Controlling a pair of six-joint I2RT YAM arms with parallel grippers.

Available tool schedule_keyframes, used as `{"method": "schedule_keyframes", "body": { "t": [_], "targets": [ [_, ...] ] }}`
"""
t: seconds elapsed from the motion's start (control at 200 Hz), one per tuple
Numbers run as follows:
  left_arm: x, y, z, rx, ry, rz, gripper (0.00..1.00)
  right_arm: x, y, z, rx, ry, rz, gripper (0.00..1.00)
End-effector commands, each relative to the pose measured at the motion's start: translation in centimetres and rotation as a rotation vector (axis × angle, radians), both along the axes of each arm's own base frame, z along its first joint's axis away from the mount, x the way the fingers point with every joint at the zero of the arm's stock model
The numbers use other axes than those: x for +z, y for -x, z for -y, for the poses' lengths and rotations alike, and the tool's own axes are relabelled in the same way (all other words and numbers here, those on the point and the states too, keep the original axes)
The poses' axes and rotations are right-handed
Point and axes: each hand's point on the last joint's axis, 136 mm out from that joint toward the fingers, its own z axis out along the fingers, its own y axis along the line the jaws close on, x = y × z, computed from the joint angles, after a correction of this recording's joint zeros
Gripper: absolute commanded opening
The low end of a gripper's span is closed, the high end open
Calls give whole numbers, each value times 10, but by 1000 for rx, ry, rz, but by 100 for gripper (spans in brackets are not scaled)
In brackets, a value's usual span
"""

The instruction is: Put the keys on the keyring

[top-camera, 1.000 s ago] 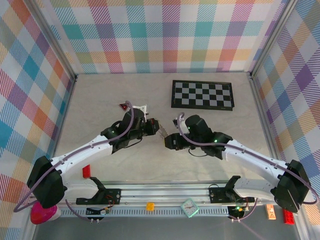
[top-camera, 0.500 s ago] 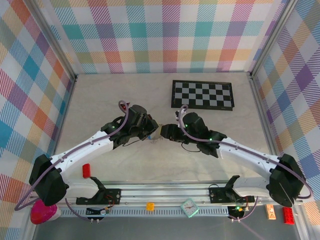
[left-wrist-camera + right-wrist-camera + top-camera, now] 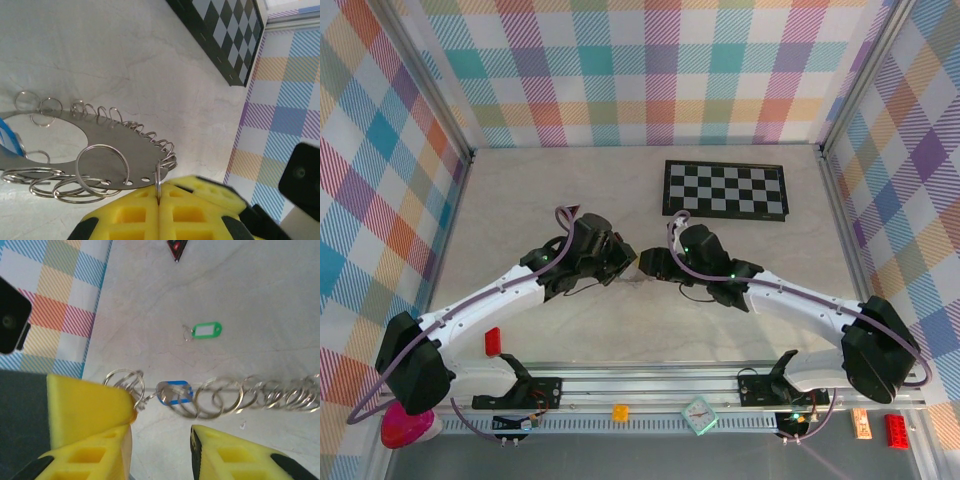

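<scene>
Well above the middle of the tabletop point(image 3: 520, 200), the keyring point(image 3: 140, 159) is gripped by the left hand point(image 3: 159, 200), whose yellow fingers are pressed together on one of its small wire loops. The right hand point(image 3: 162, 422) is seen with its fingers apart, one just beside the end loops. The blue key point(image 3: 175, 392) is seen among those loops. The green key point(image 3: 206, 330) is seen lying apart on the tabletop, toward the dark red triangle point(image 3: 176, 247).
</scene>
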Motion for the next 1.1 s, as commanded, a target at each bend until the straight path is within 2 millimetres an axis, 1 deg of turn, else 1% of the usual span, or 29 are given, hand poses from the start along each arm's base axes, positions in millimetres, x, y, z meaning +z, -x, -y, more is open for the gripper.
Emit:
{"method": "schedule_keyframes", "body": {
  "t": [0.0,0.185,0.31,0.46,0.675,0.79,0.91,1.095],
  "targets": [
    [7,8,7,-25,56,-15,0,3,-5,3,11,-11,63,36],
    [9,9,7,-25,63,-14,0,0,-8,0,15,-14,65,36],
    [9,9,8,-25,63,-18,0,2,-8,-2,28,-32,73,33],
    [9,9,8,-24,65,-19,0,-1,-7,-4,32,-29,68,31],
    [12,9,7,-23,70,-12,0,-9,-8,-3,31,-9,67,32],
    [11,10,7,-25,69,-14,0,-11,-8,-7,51,-13,69,32],
    [11,10,7,-24,70,-16,0,-8,-8,-11,69,-32,76,30],
    [11,10,6,-23,70,-15,0,2,-8,-14,82,-64,105,26]
  ]
}}
